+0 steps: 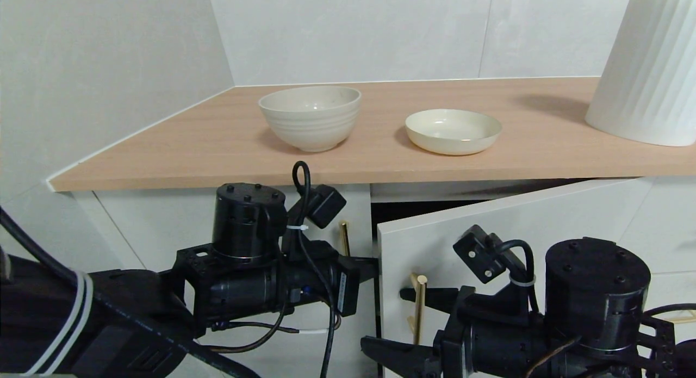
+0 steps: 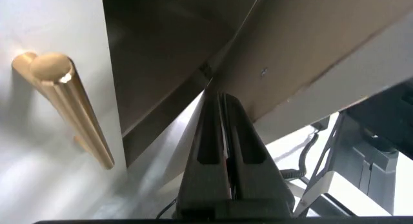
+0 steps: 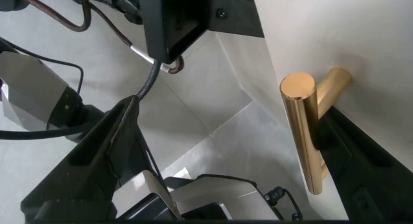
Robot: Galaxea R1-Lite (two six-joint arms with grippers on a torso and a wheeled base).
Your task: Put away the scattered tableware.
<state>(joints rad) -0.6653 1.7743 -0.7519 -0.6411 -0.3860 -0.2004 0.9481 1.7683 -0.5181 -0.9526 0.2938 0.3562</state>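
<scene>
Wood desk (image 1: 179, 155), white-tiled corner, bowl (image 1: 310, 117) and dish (image 1: 453, 130) on top, left gripper (image 2: 222, 114) jaws together, right gripper (image 1: 392, 321) jaws wide around handle (image 1: 418, 307)

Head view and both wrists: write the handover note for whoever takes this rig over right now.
The left end effector is shut, tip at the gap beside the right door.
The right end effector is open, straddling that door's gold handle, not clamped.
The bowl and shallow dish sit apart on the countertop, untouched.
Done: right door ajar.
To do: open it fully, put both pieces away.
</scene>
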